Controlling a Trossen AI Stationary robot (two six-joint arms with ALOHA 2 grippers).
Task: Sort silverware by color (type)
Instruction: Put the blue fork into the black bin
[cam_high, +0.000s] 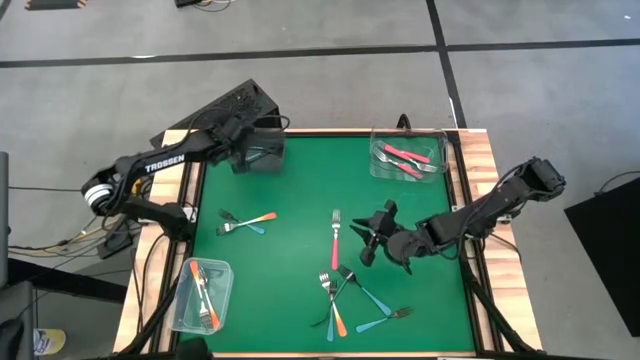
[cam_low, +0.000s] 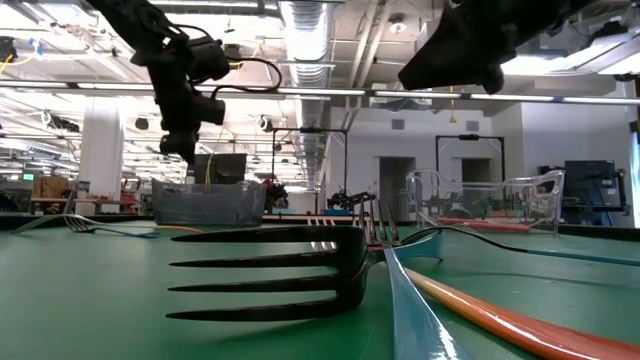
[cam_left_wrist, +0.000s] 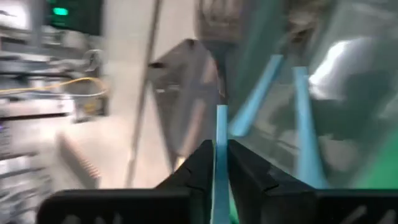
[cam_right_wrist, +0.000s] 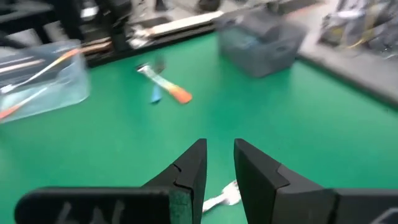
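Observation:
My left gripper (cam_high: 252, 150) hangs over the clear container (cam_high: 262, 158) at the far left of the green mat, shut on a blue-handled fork (cam_left_wrist: 221, 124). More blue handles (cam_left_wrist: 305, 124) lie inside that container. My right gripper (cam_high: 364, 240) hovers open right of centre, beside a pink-handled fork (cam_high: 336, 240) lying flat on the mat. In the right wrist view its fingers (cam_right_wrist: 219, 146) have nothing between them, and silver tines (cam_right_wrist: 222, 199) show below them. Several mixed forks (cam_high: 345, 295) lie crossed near the front edge. Two more forks (cam_high: 247, 223) lie left of centre. My left gripper pinches the blue fork's slim handle (cam_left_wrist: 221, 158) between its two fingers. The fingers slant down toward the container and run along the handle. The handle's free part sticks out past the fingertips toward the container; the tines show blurred beyond it.
A clear container with orange-handled forks (cam_high: 203, 295) stands at the near left. Another with pink-handled forks (cam_high: 408, 156) stands at the far right. Wooden rails (cam_high: 480, 170) border the mat. Open mat lies between the centre forks and the far containers.

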